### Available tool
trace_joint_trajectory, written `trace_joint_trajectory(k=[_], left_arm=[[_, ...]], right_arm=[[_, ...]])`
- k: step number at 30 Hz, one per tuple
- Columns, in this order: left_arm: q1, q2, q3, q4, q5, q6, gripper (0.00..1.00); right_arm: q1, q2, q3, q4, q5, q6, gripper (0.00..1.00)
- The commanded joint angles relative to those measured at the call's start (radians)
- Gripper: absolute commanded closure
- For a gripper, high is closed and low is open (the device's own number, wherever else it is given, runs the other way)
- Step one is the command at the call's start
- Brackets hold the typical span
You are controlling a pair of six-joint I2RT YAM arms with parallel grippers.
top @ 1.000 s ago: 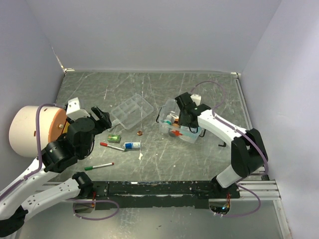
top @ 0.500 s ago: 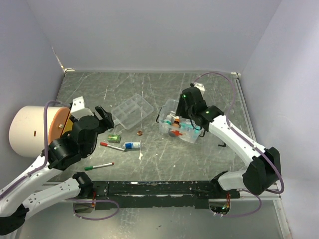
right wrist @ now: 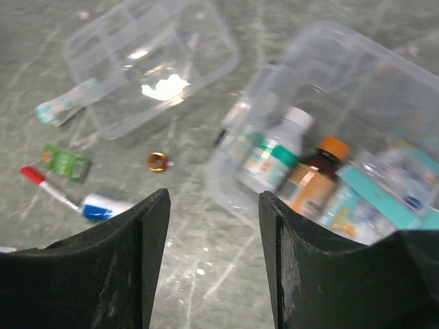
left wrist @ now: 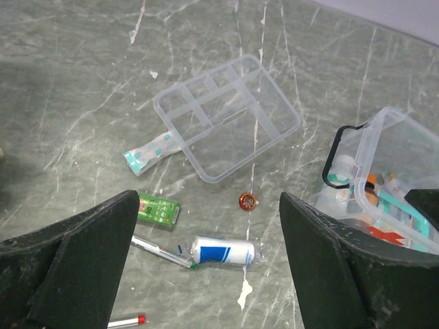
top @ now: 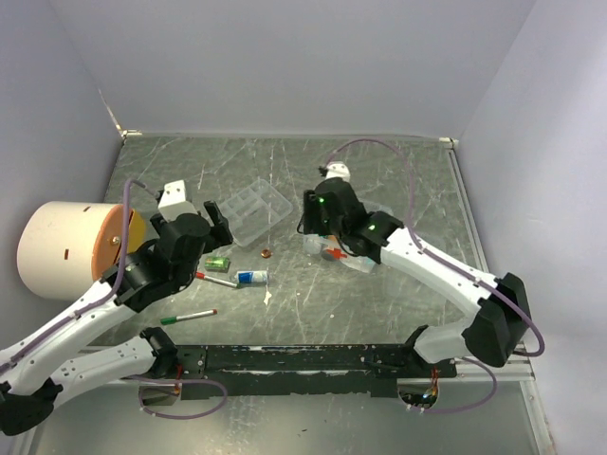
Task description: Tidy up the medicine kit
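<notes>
The medicine kit box [top: 353, 263] is clear plastic with a black handle and sits right of centre, partly under my right arm. It holds a white bottle [right wrist: 278, 147], a brown bottle with an orange cap [right wrist: 312, 175] and a teal carton [right wrist: 370, 199]. The kit's clear divided tray [top: 251, 210] lies empty to its left. My right gripper [top: 308, 212] hovers open over the box's left edge [right wrist: 236, 171], holding nothing. My left gripper [top: 216, 227] is open above a blue-and-white tube [left wrist: 223, 251], a green packet [left wrist: 158, 209] and a copper ring [left wrist: 247, 201].
A big white cylinder with an orange face [top: 66, 248] stands at the left edge. A red-capped pen [top: 213, 279] and a green-capped pen [top: 188, 317] lie near the front. A teal-and-white strip packet [left wrist: 146, 154] rests against the tray's corner. Walls enclose the table.
My right arm has swung left across the box and its jaws have opened wider. My left arm has pushed forward and right toward the loose items, opening slightly more.
</notes>
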Motion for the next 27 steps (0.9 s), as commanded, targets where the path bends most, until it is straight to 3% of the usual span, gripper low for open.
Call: trace_joint_trajectory(k=[1, 6, 12, 21, 27], left_arm=[[0.005, 0.019, 0.032, -0.035, -0.018, -0.054, 0.05], [0.004, -0.046, 0.076, -0.106, -0.122, -0.095, 0.03], [0.004, -0.138, 0.14, -0.084, -0.198, 0.017, 0.02], [0.003, -0.145, 0.174, -0.073, -0.215, 0.085, 0.05], [0.004, -0.14, 0.15, -0.071, -0.203, 0.078, 0.06]], right_arm=[[0.09, 0.058, 0.04, 0.145, -0.045, -0.044, 0.45], [0.179, 0.192, 0.053, 0.249, -0.129, -0.023, 0.45], [0.268, 0.366, 0.117, 0.288, -0.181, -0.083, 0.44], [0.286, 0.531, 0.19, 0.232, -0.382, -0.391, 0.44], [0.285, 0.586, 0.241, 0.096, -0.486, -0.538, 0.45]])
